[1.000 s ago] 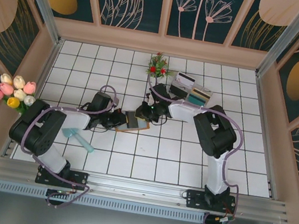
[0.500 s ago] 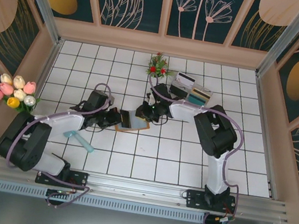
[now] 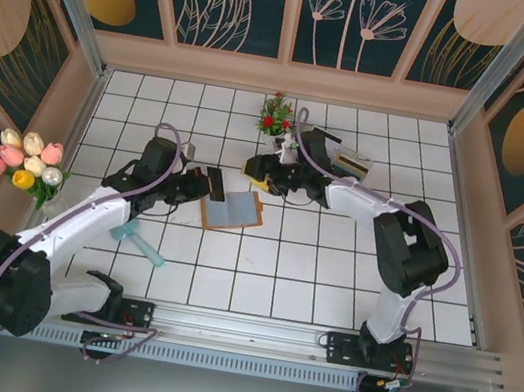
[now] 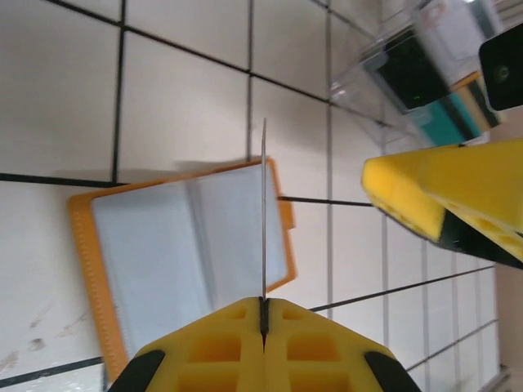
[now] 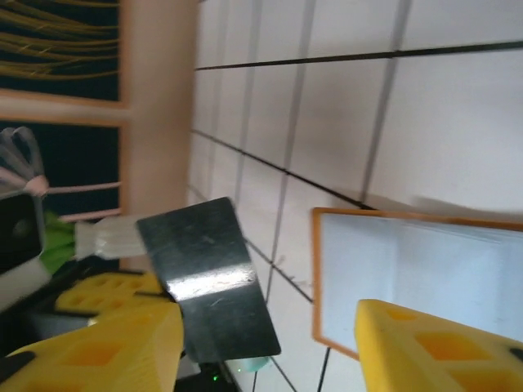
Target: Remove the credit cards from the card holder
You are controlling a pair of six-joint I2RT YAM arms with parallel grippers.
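The card holder (image 3: 232,211) lies open and flat on the white tiles, orange-edged with pale inner pockets (image 4: 188,245), and nothing touches it. My left gripper (image 3: 211,185) hovers just left of it, shut on a dark credit card (image 3: 215,182). In the left wrist view that card (image 4: 263,212) stands edge-on out of the closed left gripper (image 4: 263,304). My right gripper (image 3: 257,170) is open above the holder's far edge, holding nothing. In the right wrist view the card (image 5: 208,278) shows flat beyond the right gripper (image 5: 270,317), with the holder (image 5: 425,278) to the right.
A teal T-shaped tool lies on the tiles at the near left. A clear plastic tray (image 3: 349,163) with cards stands behind the right gripper. A small red-flowered plant (image 3: 276,117) sits at the back, and tulips (image 3: 25,159) by the left wall.
My left gripper has drawn back to the left and lifted a card out of the holder. My right gripper has moved off the holder toward the back, leaving it lying open.
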